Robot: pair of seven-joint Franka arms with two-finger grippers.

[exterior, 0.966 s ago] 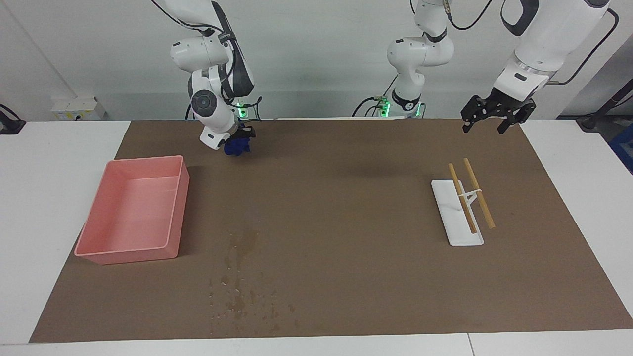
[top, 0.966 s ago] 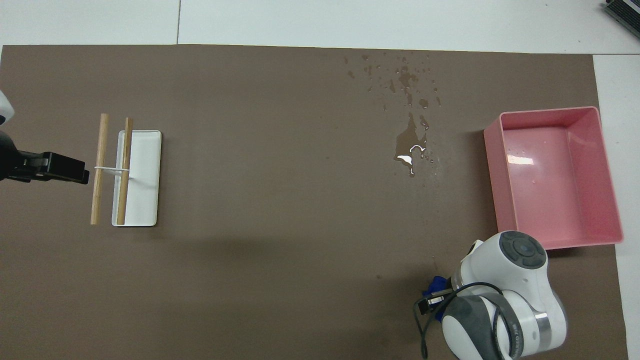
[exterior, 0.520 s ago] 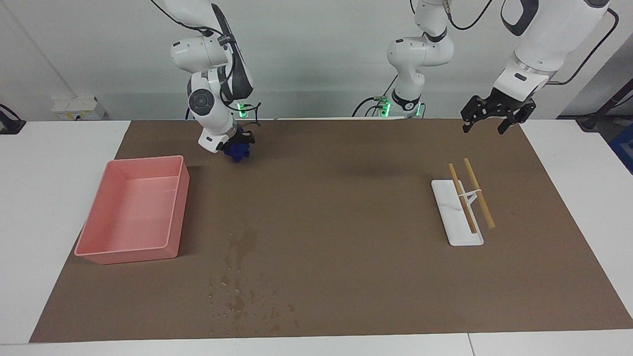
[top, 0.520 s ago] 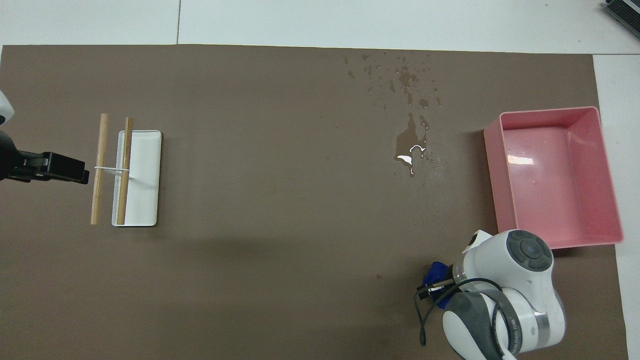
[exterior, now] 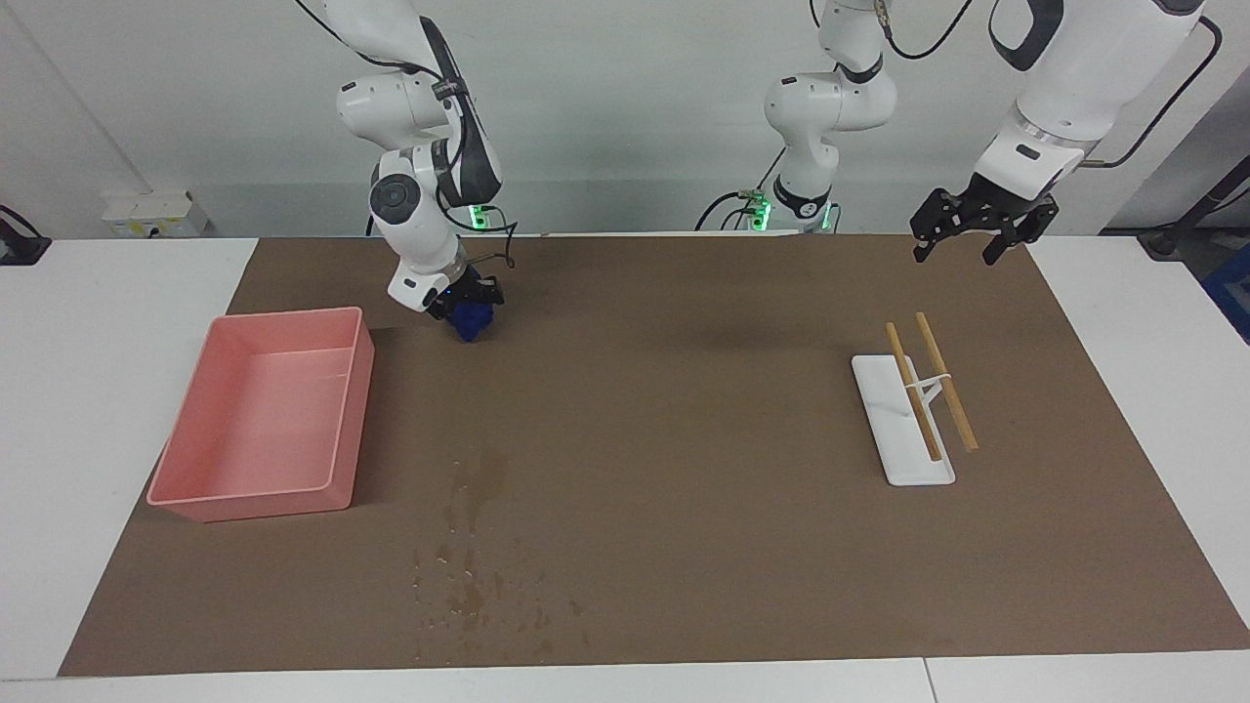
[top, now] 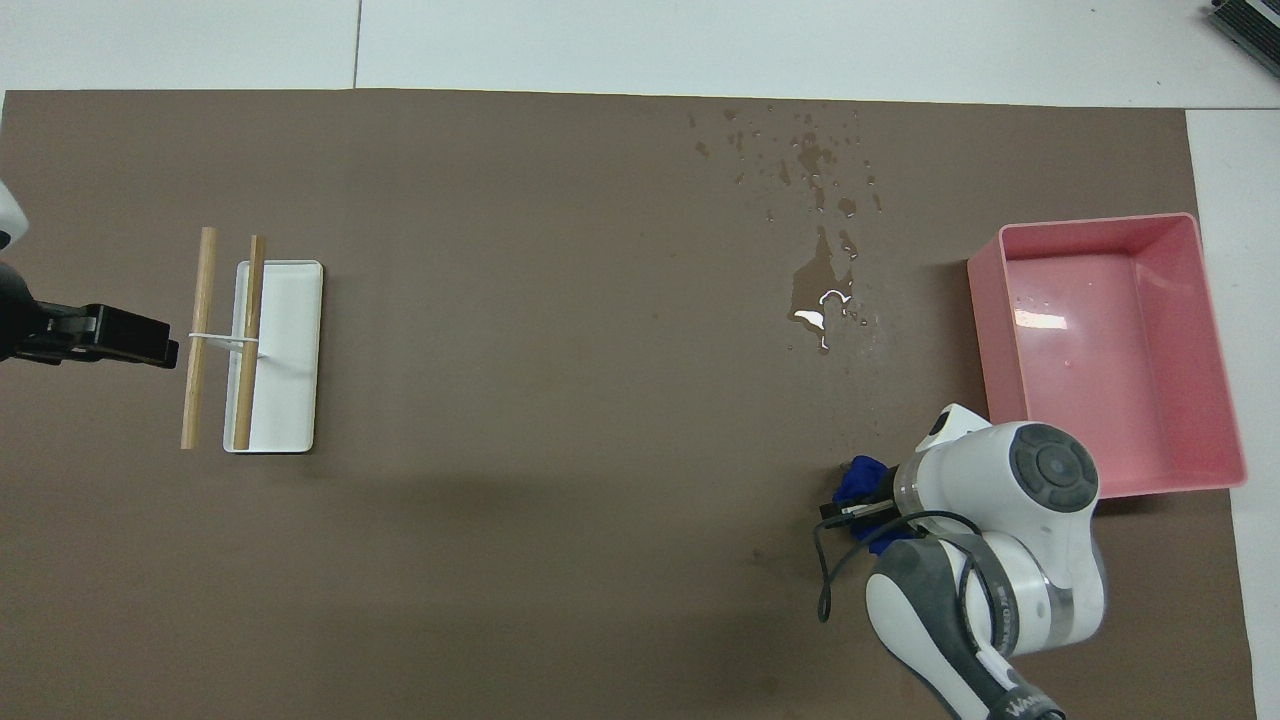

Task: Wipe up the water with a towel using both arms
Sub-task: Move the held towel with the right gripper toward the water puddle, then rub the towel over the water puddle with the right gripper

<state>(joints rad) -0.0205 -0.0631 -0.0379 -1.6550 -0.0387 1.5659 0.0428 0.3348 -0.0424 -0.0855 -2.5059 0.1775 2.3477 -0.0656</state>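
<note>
Above mat (exterior: 684, 410), right fingers (exterior: 470, 305) clenched on bunched towel (exterior: 473, 319) pressed against it; left fingers (exterior: 962, 239) spread, unladen.

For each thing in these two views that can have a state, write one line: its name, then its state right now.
Small royal-blue cloth towel: bunched, held against the mat.
Right gripper: shut on the towel, over the brown mat.
Left gripper: open, empty, waiting above the mat's corner.
Spilled water: unwiped blotch and droplets.
Pink plastic tray: upright, no objects inside.
White rack with two wooden rods: flat on the mat, bare.
</note>
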